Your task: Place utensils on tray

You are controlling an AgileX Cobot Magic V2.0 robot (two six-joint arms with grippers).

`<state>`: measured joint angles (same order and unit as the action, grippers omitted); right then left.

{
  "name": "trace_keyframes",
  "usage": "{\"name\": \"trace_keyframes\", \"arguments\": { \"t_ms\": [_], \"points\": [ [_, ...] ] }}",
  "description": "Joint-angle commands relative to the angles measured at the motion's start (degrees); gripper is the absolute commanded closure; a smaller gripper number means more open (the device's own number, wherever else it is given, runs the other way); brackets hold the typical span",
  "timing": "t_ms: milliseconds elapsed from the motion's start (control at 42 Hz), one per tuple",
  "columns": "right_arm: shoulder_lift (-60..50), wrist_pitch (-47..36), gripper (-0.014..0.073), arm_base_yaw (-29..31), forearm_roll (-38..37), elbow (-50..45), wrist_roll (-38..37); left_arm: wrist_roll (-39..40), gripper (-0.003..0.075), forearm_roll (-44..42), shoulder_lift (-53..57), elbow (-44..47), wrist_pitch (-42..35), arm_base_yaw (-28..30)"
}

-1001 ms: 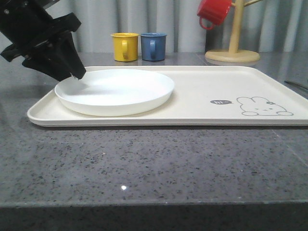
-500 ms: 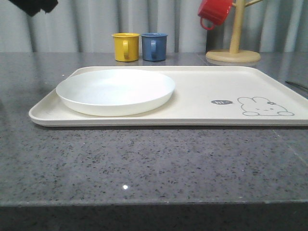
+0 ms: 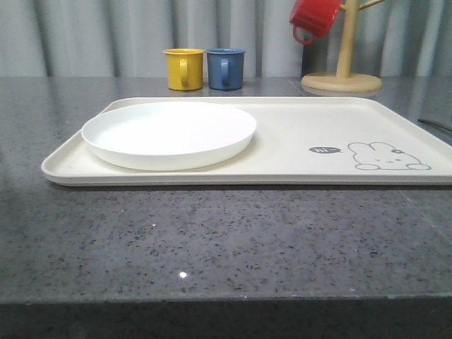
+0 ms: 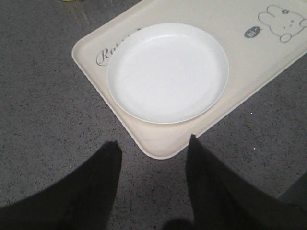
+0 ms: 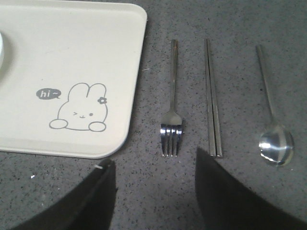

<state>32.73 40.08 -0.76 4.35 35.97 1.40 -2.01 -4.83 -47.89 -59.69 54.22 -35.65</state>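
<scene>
Grey speckled stone tabletop (image 3: 226,240) fills the foreground in the front view. On it sits one cream tray (image 3: 296,123), carrying one round white plate (image 3: 169,133) on its left half and one line-drawn bunny (image 3: 387,157) toward its right end. Behind the tray stand two mugs side by side, one yellow mug (image 3: 183,68) and one blue mug (image 3: 225,68), and further right one wooden mug tree (image 3: 342,70) with one red mug (image 3: 314,18) hanging from it.

From the left wrist camera, the left gripper (image 4: 153,148) hovers above the tabletop just off the tray's near corner, its two dark fingers spread wide with nothing between them.

From the right wrist camera, the right gripper (image 5: 153,167) is likewise spread apart and empty. Three utensils lie on the stone beside the tray, not on it, parallel and apart: one fork (image 5: 172,105) nearest the tray, one pair of chopsticks (image 5: 213,100), then one spoon (image 5: 273,120).
</scene>
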Motion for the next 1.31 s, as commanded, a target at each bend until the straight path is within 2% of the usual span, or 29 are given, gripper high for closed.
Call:
{"name": "trace_keyframes", "arguments": {
  "t_ms": [0,238,786,1048,1287],
  "points": [
    [0.57,-3.47,0.0183,0.20,-0.24,1.99,0.48,2.01,0.0395,-0.67,6.84,2.33,-5.81,-0.49],
    [0.57,-3.47,0.0183,0.20,-0.24,1.99,0.48,2.01,0.0397,-0.67,16.62,8.16,-9.50,-0.49],
    [0.57,-3.62,0.0183,0.20,-0.24,1.99,0.48,2.01,0.0398,-0.67,17.07,8.25,-9.40,-0.49],
    [0.52,-11.15,0.0183,0.20,-0.34,1.99,0.48,2.01,0.0399,-0.67,17.07,8.25,-9.40,-0.49],
    [0.58,-13.21,0.0183,0.20,2.92,1.99,0.34,2.01,0.0409,-0.67,17.07,8.25,-9.40,-0.49]
  ]
}}
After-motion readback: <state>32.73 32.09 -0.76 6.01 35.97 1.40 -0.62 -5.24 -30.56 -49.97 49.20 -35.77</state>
